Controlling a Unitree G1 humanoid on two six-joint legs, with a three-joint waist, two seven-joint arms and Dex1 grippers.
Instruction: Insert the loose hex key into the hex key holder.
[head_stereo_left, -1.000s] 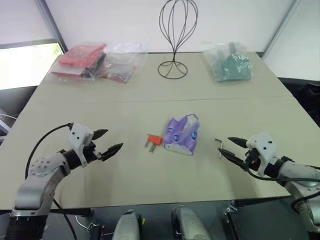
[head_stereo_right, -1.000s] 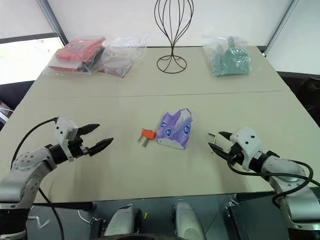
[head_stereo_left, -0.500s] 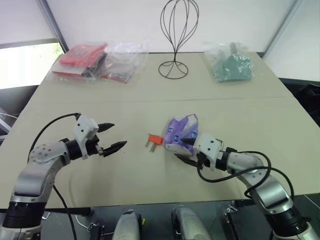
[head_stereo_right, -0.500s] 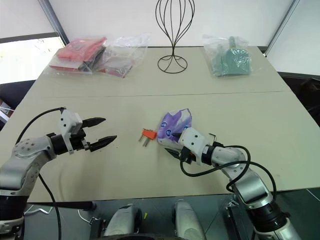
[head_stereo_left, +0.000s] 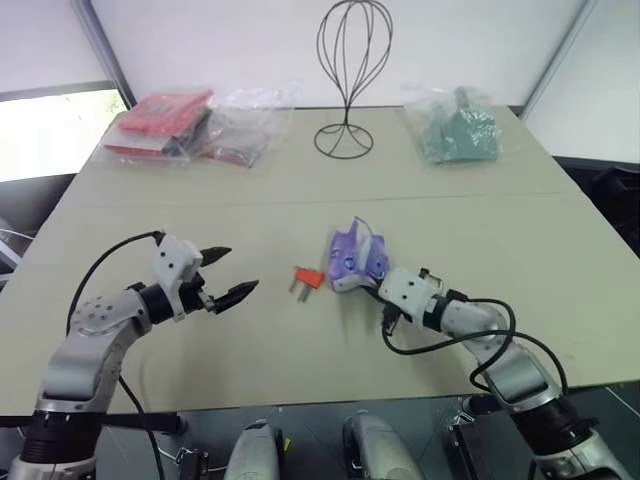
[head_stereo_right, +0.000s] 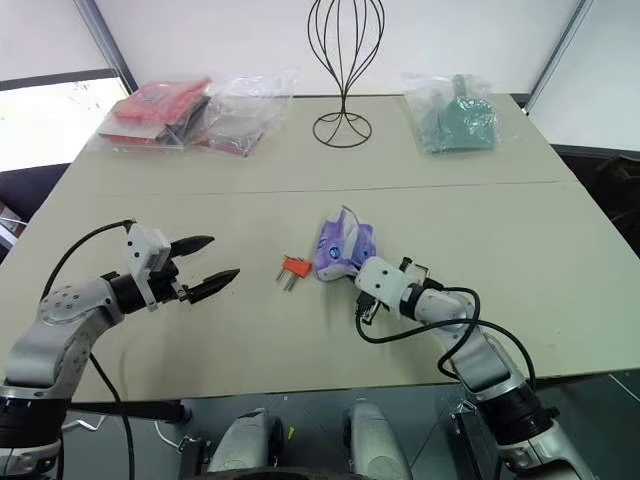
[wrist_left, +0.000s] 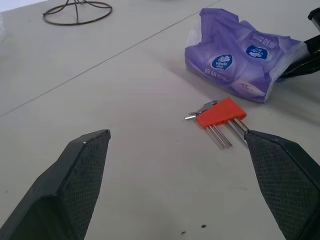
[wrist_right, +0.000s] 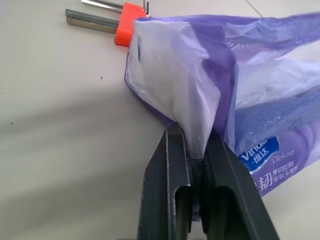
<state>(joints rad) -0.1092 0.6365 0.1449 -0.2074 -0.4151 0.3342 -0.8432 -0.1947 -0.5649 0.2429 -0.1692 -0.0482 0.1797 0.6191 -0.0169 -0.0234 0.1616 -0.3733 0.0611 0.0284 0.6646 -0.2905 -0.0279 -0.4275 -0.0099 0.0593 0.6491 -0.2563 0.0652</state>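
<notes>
The holder (head_stereo_left: 310, 279), an orange block with short grey keys, lies mid-frame on the tabletop (head_stereo_left: 200, 200), just left of the purple tissue packet (head_stereo_left: 356, 262). I can't make out the loose key. My right claw (wrist_right: 192, 150) has its fingers pinched together on the packet's plastic wrap. My left claw (head_stereo_left: 228, 274) hovers wide, at the lower left of the frame, well apart from the holder.
</notes>
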